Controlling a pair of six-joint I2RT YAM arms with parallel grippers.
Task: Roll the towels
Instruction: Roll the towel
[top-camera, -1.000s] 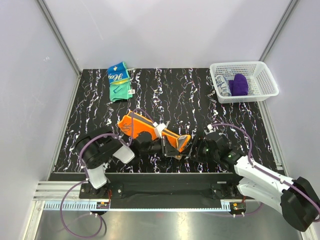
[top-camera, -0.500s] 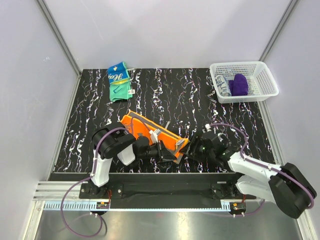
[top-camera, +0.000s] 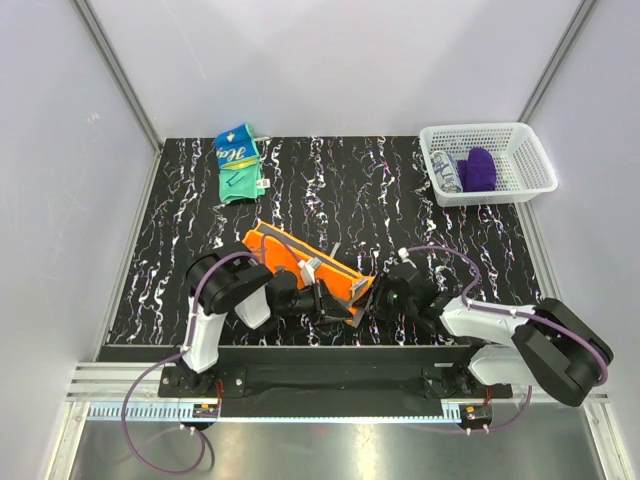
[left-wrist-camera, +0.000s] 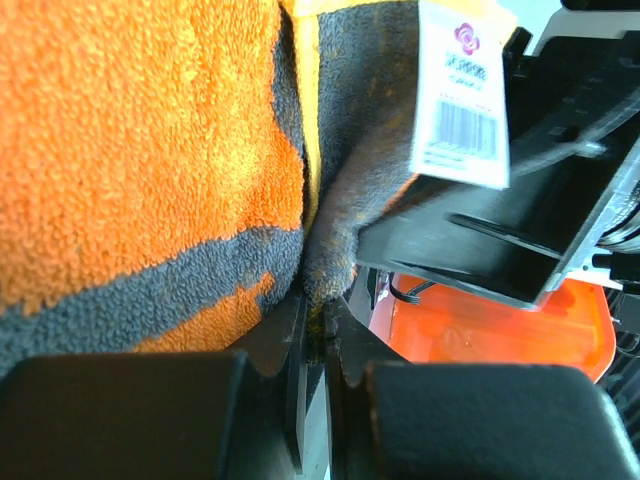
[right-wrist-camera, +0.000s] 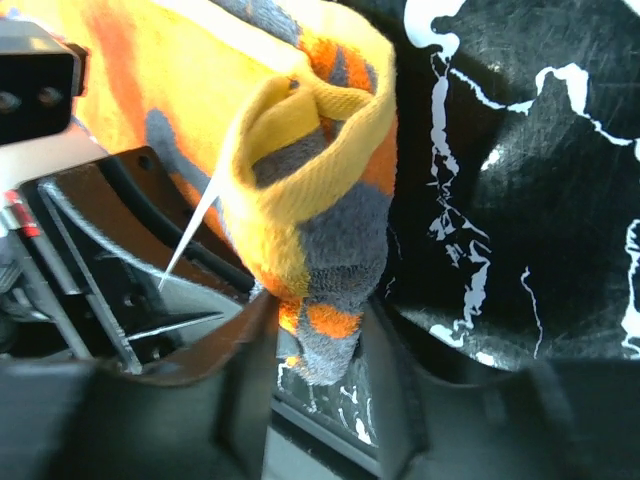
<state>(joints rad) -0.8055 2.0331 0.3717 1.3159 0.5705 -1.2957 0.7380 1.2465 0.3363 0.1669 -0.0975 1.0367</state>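
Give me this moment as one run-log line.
left gripper: shut on orange towel edge | right gripper: jaws astride that towel's end, grip unclear | teal towel: far left, no gripper on it

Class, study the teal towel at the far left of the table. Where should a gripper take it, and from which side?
Grip the teal towel at its near green edge, coming down from above with the jaws astride that edge. It lies flat on the table, so only a thin edge offers a pinch, and this one is the nearest.
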